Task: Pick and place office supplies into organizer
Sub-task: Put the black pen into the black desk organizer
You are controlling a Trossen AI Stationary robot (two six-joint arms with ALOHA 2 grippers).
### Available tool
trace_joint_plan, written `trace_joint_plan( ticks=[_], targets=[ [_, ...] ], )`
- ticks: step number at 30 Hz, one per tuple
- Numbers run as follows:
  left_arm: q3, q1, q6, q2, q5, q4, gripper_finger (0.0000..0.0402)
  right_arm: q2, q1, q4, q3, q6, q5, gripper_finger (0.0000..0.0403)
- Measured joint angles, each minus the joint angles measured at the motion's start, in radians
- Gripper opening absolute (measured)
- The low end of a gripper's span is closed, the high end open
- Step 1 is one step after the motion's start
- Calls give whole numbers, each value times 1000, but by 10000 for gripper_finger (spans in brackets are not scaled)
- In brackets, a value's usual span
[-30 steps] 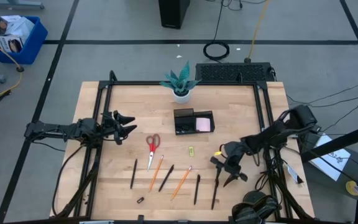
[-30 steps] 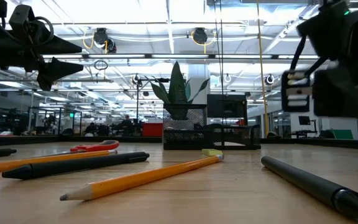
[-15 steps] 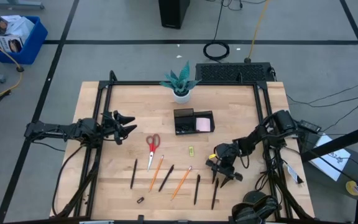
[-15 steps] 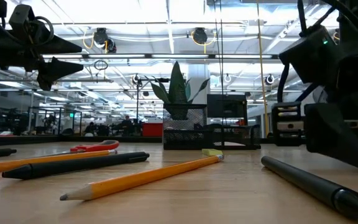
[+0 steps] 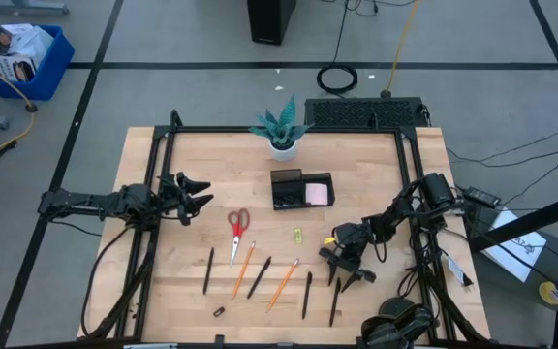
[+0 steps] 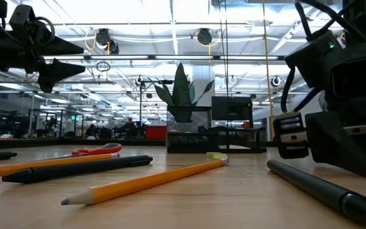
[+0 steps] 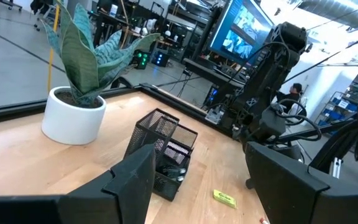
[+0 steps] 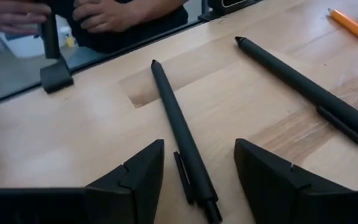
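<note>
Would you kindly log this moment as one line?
right end effector: open, low over pen | left end effector: open, waiting | organizer: holds sticky pad

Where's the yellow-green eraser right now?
In the high view the eraser lies alone on the table's middle, just in front of the organizer, between the scissors and the right gripper.

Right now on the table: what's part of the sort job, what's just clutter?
Job:
- organizer, with pink sticky-note pad inside
- red-handled scissors
- black pens, one under the open right gripper
- orange pencils
- yellow-green eraser
- black clip

Not the job:
- potted plant
- left gripper, open, waiting at the table's left
</note>
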Motion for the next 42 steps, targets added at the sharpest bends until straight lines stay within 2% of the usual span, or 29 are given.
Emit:
trace_joint_plan(
  ticks=[2,8,13,19,26,31,37,42],
  targets=[
    [0,0,0,0,0,0,255,0,0,2,0,16,9,190],
    [0,0,0,0,0,0,255,1,15,15,-2,-116,37,187],
    [0,0,0,0,0,0,255,-2,26,-11,-6,-121,87,178],
    [0,0,0,0,0,0,255,2,26,26,-6,-133,72,173],
    [0,0,0,0,0,0,255,-2,27,-48,-8,-158,67,165],
    [0,0,0,0,0,0,255,-1,32,-34,-10,-164,66,134],
    [0,0,0,0,0,0,255,0,34,-20,-11,-158,65,78],
    [0,0,0,0,0,0,255,1,35,18,-11,-61,71,41]
  ],
)
